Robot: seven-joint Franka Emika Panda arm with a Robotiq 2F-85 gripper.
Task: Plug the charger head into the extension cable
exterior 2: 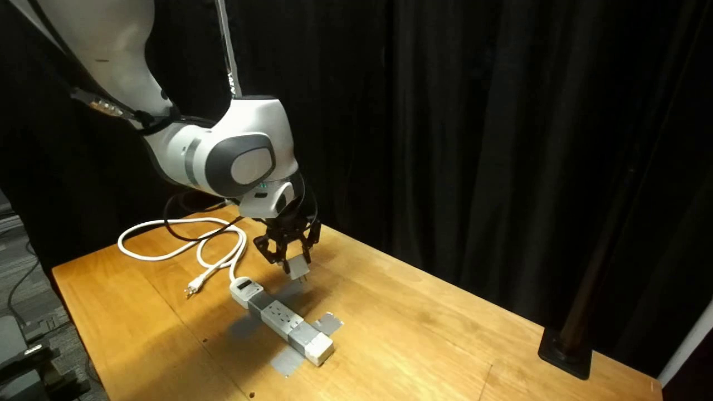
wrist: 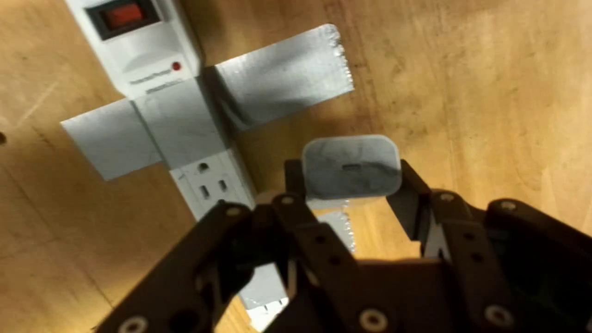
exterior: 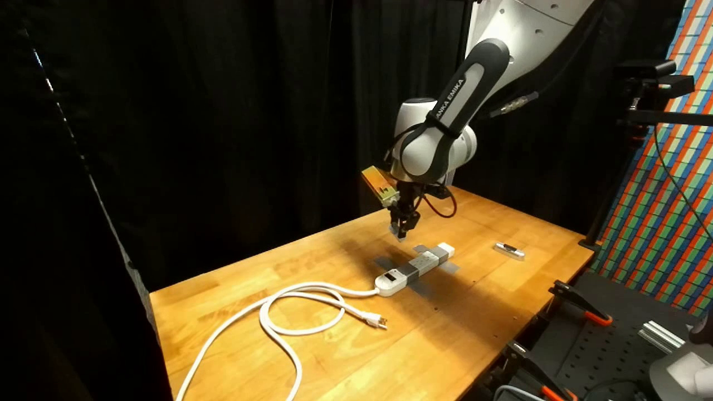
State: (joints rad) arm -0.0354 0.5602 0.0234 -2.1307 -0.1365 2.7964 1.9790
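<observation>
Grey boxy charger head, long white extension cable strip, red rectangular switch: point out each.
Grey boxy charger head [wrist: 352, 178], wrist view: top face.
White extension cable strip [exterior 2: 282, 317], in an exterior view: outlet face.
Red rectangular switch [wrist: 125, 16], wrist view: rocker's middle.

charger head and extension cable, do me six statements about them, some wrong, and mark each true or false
1. Grey tape crosses the extension cable. True.
2. The gripper holds the charger head. True.
3. The charger head is plugged in. False: it hangs above the table, apart from the extension cable.
4. The plug on the white cord rests on the table. True.
5. That cord runs dead straight. False: it lies in loose loops.
6. A green button sits on the extension cable. False: its switch is red.
</observation>
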